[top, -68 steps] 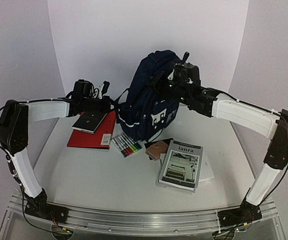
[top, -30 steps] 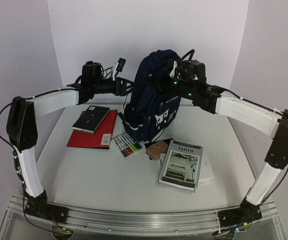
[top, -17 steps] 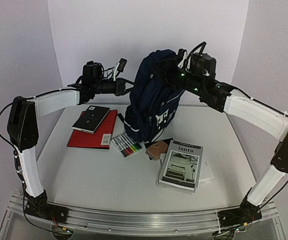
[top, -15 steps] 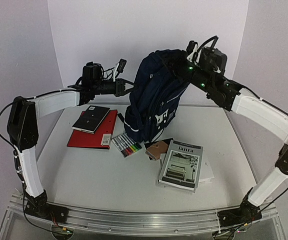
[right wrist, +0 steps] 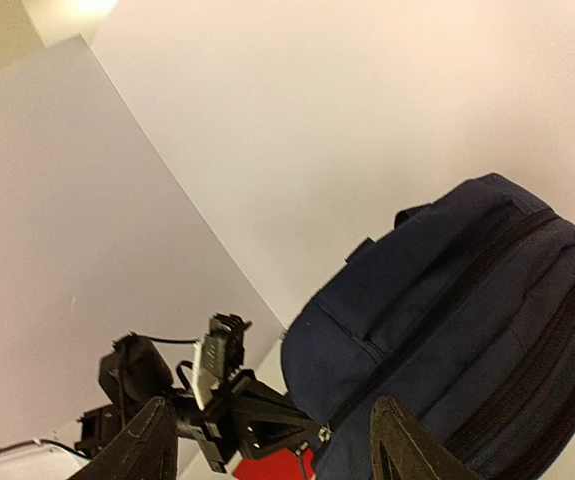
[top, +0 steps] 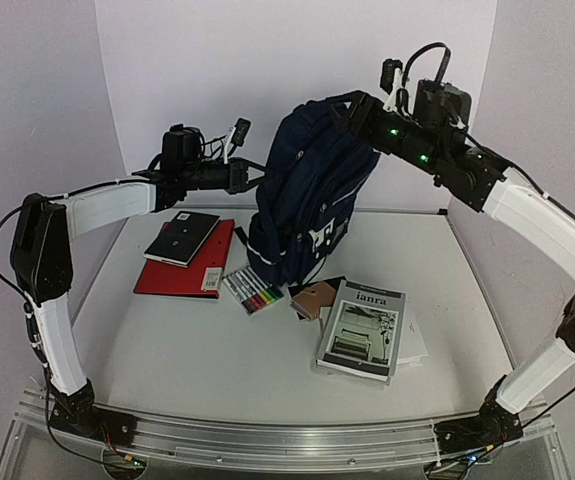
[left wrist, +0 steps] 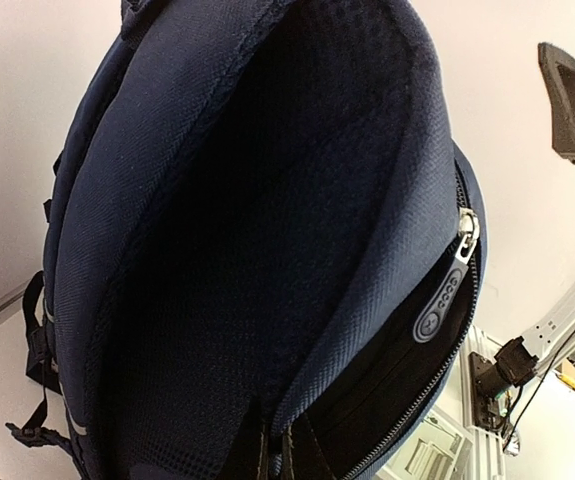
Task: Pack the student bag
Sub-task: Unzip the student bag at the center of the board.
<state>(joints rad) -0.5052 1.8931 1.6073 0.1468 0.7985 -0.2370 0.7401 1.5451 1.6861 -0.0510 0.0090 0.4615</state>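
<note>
The student bag (top: 312, 195), a big navy backpack, stands upright at the back of the table. My left gripper (top: 254, 178) is at its left side, shut on the edge of the bag's fabric. In the left wrist view the bag (left wrist: 247, 220) fills the frame, my left gripper (left wrist: 275, 452) pinches a fold of it, and a grey zipper pull (left wrist: 437, 300) hangs by an unzipped opening. My right gripper (top: 352, 105) hovers at the bag's top, open. In the right wrist view the right gripper (right wrist: 277, 445) holds nothing, with the bag (right wrist: 447, 300) beyond it.
A red folder (top: 167, 275) with a black notebook (top: 182, 238) on it lies at the left. In front of the bag are a pack of markers (top: 254, 290), a brown wallet (top: 314, 297) and a grey book (top: 362, 330).
My left gripper has shut on the bag's side edge. My right gripper has opened and risen up and to the right off the bag's top. The bag's top now leans a little right.
</note>
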